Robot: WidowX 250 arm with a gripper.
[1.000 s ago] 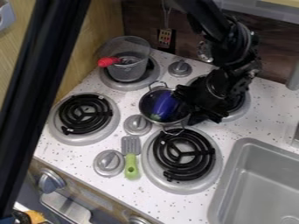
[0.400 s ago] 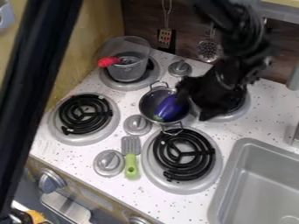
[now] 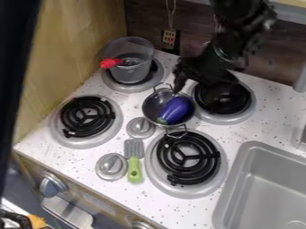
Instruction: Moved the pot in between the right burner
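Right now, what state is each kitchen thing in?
Metal pot: upright, lidless, eggplant inside.
Purple eggplant: lying in the pot.
Clear container: upright, lidless, on a burner.
Red handle: jutting over the container's rim.
Green-handled spatula: lying on the counter.
Slotted utensil: hanging at the wall.

There were four burners (image 3: 88, 116) and five knobs (image 3: 140, 128).
Three knobs sat on top and two on the front. There was one pot (image 3: 156, 100), one tub (image 3: 129, 73), one red thing (image 3: 110, 63), one purple eggplant (image 3: 174, 111), one green spatula (image 3: 134, 171) and one sink (image 3: 240, 179).
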